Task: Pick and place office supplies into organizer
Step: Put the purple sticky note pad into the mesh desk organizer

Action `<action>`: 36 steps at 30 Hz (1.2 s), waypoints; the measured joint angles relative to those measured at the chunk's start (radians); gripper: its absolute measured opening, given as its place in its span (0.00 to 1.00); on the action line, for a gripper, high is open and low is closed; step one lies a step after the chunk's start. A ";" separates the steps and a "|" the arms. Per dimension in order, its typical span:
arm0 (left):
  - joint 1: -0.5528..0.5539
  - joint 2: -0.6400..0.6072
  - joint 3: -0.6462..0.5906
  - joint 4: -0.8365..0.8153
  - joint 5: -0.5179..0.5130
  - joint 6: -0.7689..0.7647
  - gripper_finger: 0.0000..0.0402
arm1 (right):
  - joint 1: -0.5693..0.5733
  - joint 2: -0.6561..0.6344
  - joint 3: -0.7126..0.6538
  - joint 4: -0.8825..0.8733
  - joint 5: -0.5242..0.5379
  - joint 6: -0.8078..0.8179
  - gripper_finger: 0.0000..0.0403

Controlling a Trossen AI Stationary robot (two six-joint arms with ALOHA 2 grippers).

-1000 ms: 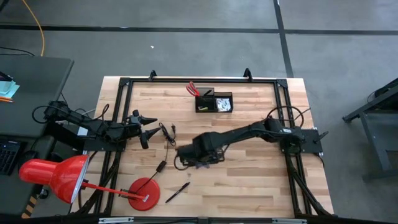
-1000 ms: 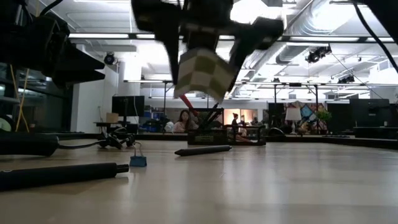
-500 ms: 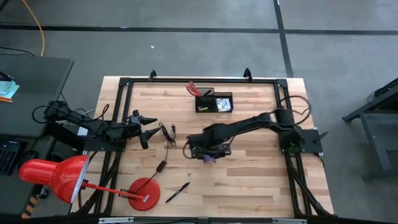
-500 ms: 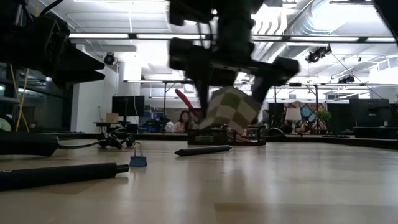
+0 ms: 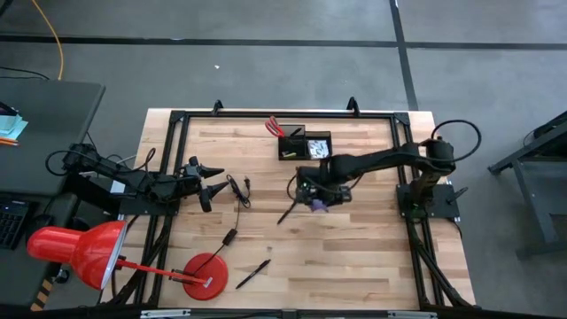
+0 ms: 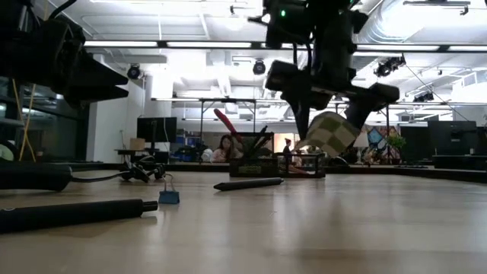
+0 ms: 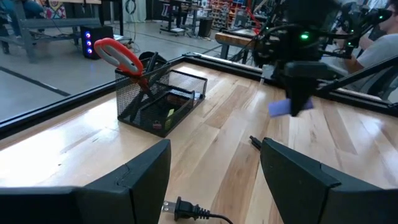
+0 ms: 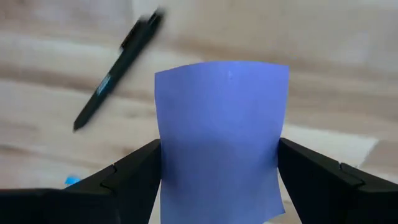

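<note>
My right gripper hangs over the table's middle, just near of the black mesh organizer, shut on the purple sticky-note pad. In the low view the pad shows tilted, well above the tabletop. Red-handled scissors stand in the organizer's taller cup. One black pen lies on the wood below the right gripper; another pen lies near the table's near edge. My left gripper waits open at the table's left side. My right gripper pinches the pad between its two fingers, one on each opposite side edge. The fingers come from above, pointing down. The pad is lifted clear of the table and tilted, its purple face toward the wrist camera.
A thin black cable with a plug lies between the arms. The red lamp and its round base sit at the near left corner. A small blue clip lies on the wood. Bare wood stretches right of the organizer.
My right gripper has carried the pad from the table's middle toward the right and the far edge, closing on the organizer. The pad stayed lifted clear and turned somewhat in the air. The pen that was under the arm now shows uncovered.
</note>
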State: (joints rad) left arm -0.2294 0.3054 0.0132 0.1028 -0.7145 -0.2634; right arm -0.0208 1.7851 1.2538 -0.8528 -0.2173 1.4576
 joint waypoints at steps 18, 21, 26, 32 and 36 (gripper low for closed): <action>0.000 0.000 0.000 0.000 0.000 0.000 0.58 | -0.349 -0.001 0.029 -0.079 0.053 -0.361 0.73; 0.000 0.000 0.000 0.000 0.000 0.000 0.58 | -0.392 -0.001 0.029 -0.069 0.064 -0.389 0.73; 0.000 0.000 0.000 0.000 0.000 0.000 0.58 | -0.432 -0.001 0.030 -0.029 0.080 -0.443 0.73; 0.000 0.000 0.000 0.000 0.000 0.000 0.58 | -0.444 0.000 0.108 -0.070 0.130 -0.474 0.73; 0.000 0.000 0.000 0.000 0.000 0.000 0.58 | -0.444 0.000 0.161 -0.086 0.203 -0.483 0.73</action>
State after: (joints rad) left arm -0.2293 0.3054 0.0132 0.1028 -0.7147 -0.2634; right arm -0.4648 1.7849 1.4147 -0.9390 -0.0139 0.9750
